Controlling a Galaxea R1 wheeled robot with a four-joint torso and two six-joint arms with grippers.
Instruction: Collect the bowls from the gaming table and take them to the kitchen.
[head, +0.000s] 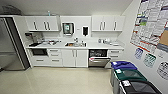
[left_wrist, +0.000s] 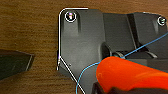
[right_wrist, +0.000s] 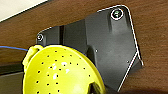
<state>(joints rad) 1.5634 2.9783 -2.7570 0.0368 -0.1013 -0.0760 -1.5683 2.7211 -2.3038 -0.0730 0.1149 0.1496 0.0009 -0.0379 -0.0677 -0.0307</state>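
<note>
1. The left pincer's state I cannot tell; the orange-red bowl (left_wrist: 130, 75) sits close against the left wrist camera.
2. The right pincer likewise; the perforated yellow-green bowl (right_wrist: 60, 71) sits close against its camera.
3. Ahead, the kitchen surface (head: 100, 45) with sink (head: 75, 44); open floor (head: 55, 80) before it, bins (head: 127, 77) along the right wall.

Bench (head: 95, 45): white counter; steel sink (head: 75, 44) set mid-length; small unclear items toward both ends. Floor (head: 55, 80): bins (head: 125, 72) at right.

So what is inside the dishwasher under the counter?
The dishwasher door is partly open. Behind it a dark cavity shows, with what looks like a rack; I cannot tell whether any dishes are inside.
</note>
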